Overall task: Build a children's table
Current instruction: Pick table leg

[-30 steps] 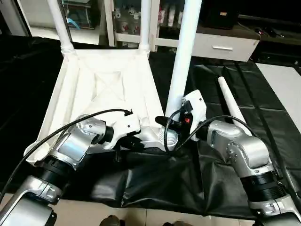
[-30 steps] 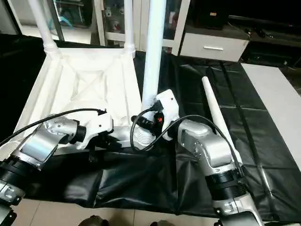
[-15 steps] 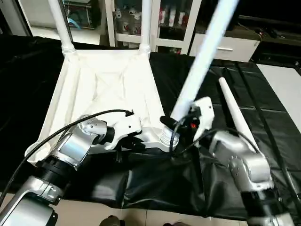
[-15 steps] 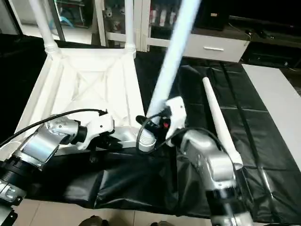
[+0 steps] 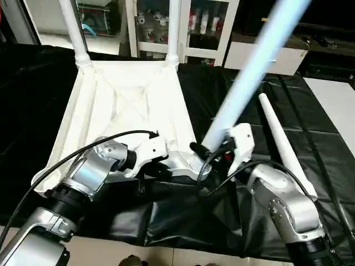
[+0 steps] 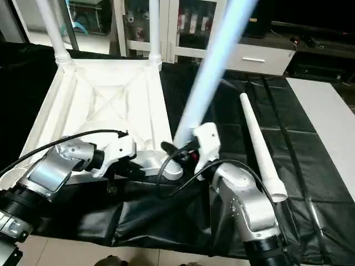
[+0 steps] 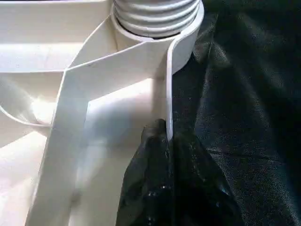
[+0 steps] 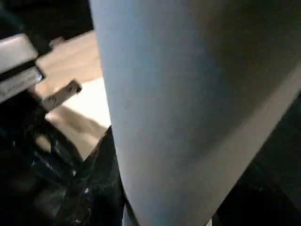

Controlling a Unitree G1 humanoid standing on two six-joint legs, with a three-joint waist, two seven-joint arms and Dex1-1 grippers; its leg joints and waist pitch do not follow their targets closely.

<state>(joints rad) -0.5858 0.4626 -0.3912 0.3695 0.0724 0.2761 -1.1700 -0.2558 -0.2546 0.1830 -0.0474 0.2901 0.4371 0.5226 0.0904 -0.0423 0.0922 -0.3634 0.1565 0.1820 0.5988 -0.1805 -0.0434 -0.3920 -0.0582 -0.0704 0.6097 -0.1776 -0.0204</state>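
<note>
- Black fingers of the left tool (image 7: 168,155) pinch shut on the thin raised rim of the white table top (image 5: 125,105), just beside the near corner socket (image 7: 186,35), apparently to pin the piece down while a leg goes in.
- Right tool (image 5: 222,152) is clamped on the lower end of a white leg (image 5: 252,72); its fingers (image 8: 94,174) press both sides of the tube, though how fully they wrap it is hard to tell from so close.
- That leg leans away to the robot's right, its ribbed foot at the mouth of the near corner socket; judged from the tilt, it is not seated squarely.
- Table top lies upside down on the black-sheeted surface (image 5: 310,127), X-ribbed underside facing up, so the sockets can take legs from above.
- Two far legs (image 5: 173,27) stand upright in the far corner sockets.
- Fourth leg (image 5: 277,138) lies loose on the sheet to the right, within reach of the right arm, presumably waiting its turn.
</note>
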